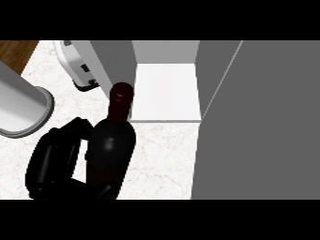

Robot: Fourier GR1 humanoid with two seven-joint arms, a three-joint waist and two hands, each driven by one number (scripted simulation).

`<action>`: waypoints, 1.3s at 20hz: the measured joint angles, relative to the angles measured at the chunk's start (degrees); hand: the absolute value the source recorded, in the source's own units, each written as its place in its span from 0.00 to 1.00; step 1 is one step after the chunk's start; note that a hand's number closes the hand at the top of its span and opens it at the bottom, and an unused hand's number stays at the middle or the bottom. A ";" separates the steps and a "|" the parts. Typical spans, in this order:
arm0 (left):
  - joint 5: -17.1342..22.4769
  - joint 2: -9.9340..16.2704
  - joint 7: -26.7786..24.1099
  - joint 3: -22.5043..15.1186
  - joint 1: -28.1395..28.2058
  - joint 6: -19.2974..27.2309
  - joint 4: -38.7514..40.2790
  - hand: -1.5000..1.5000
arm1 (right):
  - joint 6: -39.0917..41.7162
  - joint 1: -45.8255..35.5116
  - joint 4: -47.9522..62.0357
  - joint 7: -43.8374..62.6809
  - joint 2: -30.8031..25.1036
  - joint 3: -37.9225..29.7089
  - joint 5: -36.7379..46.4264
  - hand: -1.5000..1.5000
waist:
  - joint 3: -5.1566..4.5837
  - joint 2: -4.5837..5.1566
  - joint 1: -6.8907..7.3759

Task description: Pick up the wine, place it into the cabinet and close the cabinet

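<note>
A dark wine bottle (111, 145) stands nearly upright at centre left, its neck and cap (121, 93) pointing toward the cabinet. My left hand (57, 161) is curled round the bottle's lower body from the left. The bottle is held just in front of the cabinet's open compartment, whose white shelf floor (166, 93) shows beyond the neck. The open cabinet door (273, 122) is a large grey panel filling the right side. My right hand shows nowhere.
A white appliance (79, 65) stands on the marble counter (162, 154) at the back left, next to the cabinet's grey left wall (114, 58). A wooden strip (6, 49) shows beyond the counter's left edge.
</note>
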 measured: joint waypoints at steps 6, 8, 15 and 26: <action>-0.60 -0.04 4.00 -9.43 -6.32 11.20 -0.53 1.00 | 0.89 0.79 0.18 -0.93 -0.03 -1.32 -0.43 0.00 | 0.00 0.04 -0.24; -0.88 -0.04 5.84 -11.23 -8.48 13.94 -0.74 1.00 | 0.99 0.70 0.29 -1.06 0.14 -1.21 -0.50 0.00 | 0.00 0.05 -0.20; -1.85 -0.05 8.23 -17.21 -18.49 26.18 4.29 1.00 | 0.92 -0.55 0.30 0.89 -0.35 -2.12 -1.20 0.00 | -0.01 0.06 -0.42; -2.42 -0.05 8.44 -18.59 -30.02 35.91 13.84 1.00 | 2.43 0.55 1.18 0.01 -0.45 -2.16 -1.81 0.00 | -0.02 0.06 -0.70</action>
